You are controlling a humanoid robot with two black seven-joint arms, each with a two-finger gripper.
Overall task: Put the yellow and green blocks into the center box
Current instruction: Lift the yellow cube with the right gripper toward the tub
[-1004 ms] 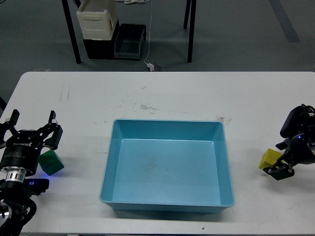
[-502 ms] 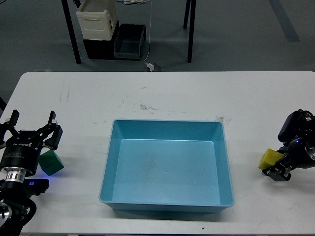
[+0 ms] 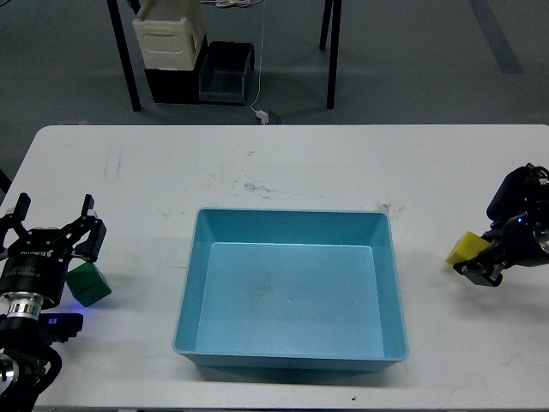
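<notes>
The blue center box [image 3: 193,283] sits empty in the middle of the white table. A green block [image 3: 88,283] lies on the table at the far left, just right of my left arm's wrist. My left gripper [image 3: 53,219] is open and empty, its fingers [image 3: 88,215] spread above the block. At the far right, my right gripper [image 3: 477,260] is shut on a yellow block [image 3: 464,248] and holds it tilted a little above the table, right of the box.
The white table [image 3: 283,163] carries faint scuff marks behind the box. Beyond its far edge, on the floor, stand a white container [image 3: 169,34], black crates [image 3: 225,73], two dark table legs and a cable.
My right gripper has risen and shifted slightly, lifting the yellow block off the table. My left gripper has barely moved; the green block has stayed put.
</notes>
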